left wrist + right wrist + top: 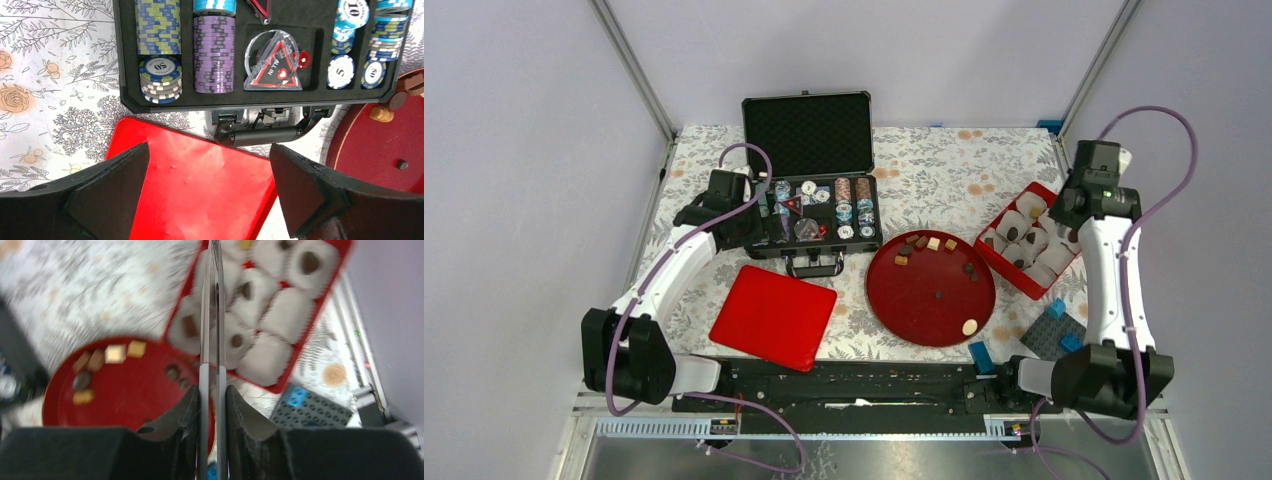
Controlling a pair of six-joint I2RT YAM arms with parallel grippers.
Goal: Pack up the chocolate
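Several small chocolate pieces (933, 243), dark brown, tan and cream, lie on the round red plate (924, 310); they also show in the right wrist view (115, 353). A red box (999, 265) of white paper cups right of the plate holds several pieces (310, 261). My right gripper (1066, 222) is shut on metal tweezers (212, 315), whose blades reach out over the box (272, 387). My left gripper (759, 230) is open and empty (208, 150), above the red lid near the poker case.
An open black case of poker chips (814, 200) stands at the back middle, its handle (265, 132) just beyond my left fingers. A flat red square lid (774, 317) lies front left. A grey baseplate with blue bricks (1054, 335) lies front right.
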